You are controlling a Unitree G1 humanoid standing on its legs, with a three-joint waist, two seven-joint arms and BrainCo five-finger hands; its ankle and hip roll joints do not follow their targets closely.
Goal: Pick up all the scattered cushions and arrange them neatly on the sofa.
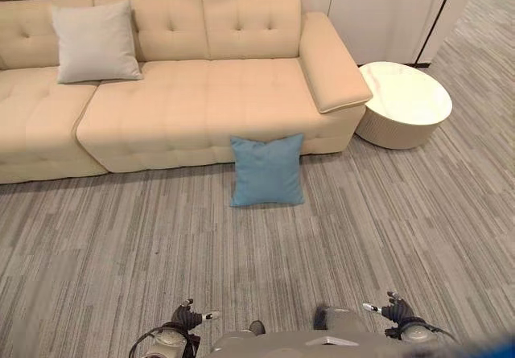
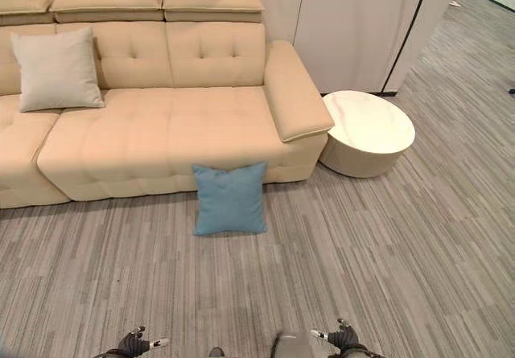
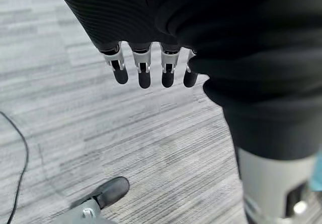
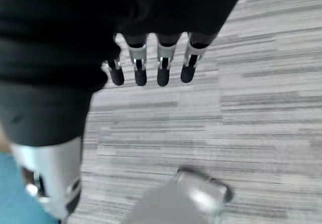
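Now | blue cushion [image 1: 267, 170] leaning on sofa [image 1: 193, 109] front | likely soft, light; pinch top corners | left hand [image 3: 151, 68], right hand [image 4: 151, 65] fingers straight, empty

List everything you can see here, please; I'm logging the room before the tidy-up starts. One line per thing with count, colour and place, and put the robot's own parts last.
sofa: one, beige, tufted, along the far wall.
grey cushion: one, light grey, upright against the sofa's backrest toward its left part.
blue cushion: one, blue, on the floor, leaning against the sofa's front near its right end.
round table: one, white top with a cream ribbed side, on the floor beside the sofa's right armrest.
cabinet: one, white panels, behind the round table.
floor: grey striped carpet.
left hand: one, silver fingers with dark tips, low in front of the robot, fingers relaxed, holding nothing.
right hand: one, same make, low on the right, fingers relaxed, holding nothing.
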